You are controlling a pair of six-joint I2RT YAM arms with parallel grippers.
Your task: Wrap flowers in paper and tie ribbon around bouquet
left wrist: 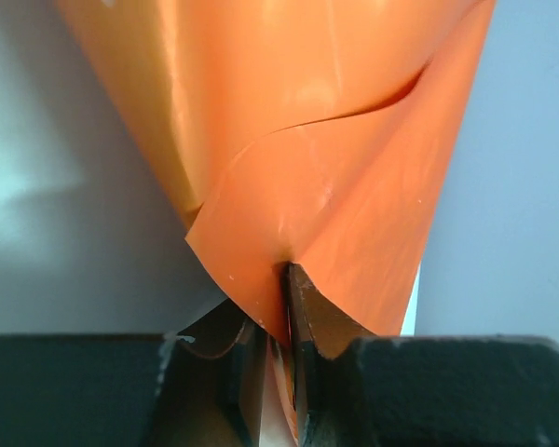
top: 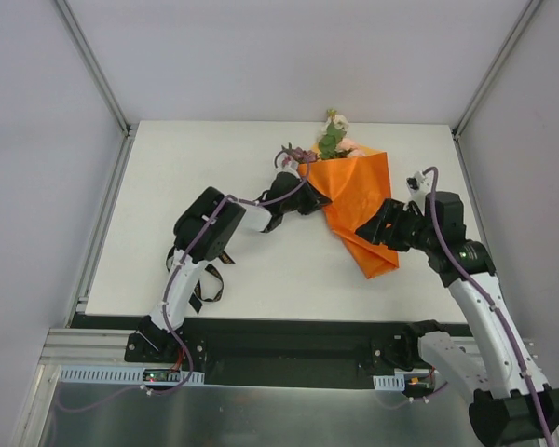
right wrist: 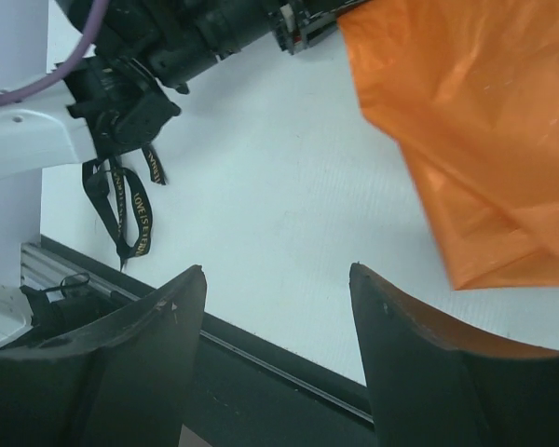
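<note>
Left claw [left wrist: 284, 279]: fingers pressed together on a fold of the paper [left wrist: 335, 140].
Just ahead: the bouquet [top: 359, 200], its left edge right at those fingertips; the flowers [top: 333, 138] lie beyond, at the wide end.
Cone axis: blooms far, pointed tail near, the tail ending just beside the right claw [right wrist: 278, 270].
Right claw: fingers apart, nothing between them.
Ribbon [right wrist: 130, 209]: well behind the left claw, by that arm's lower link; across the table [top: 214, 168] from the right claw.
Judgement: the left arm is nearer the ribbon but occupied; the right is free.
</note>
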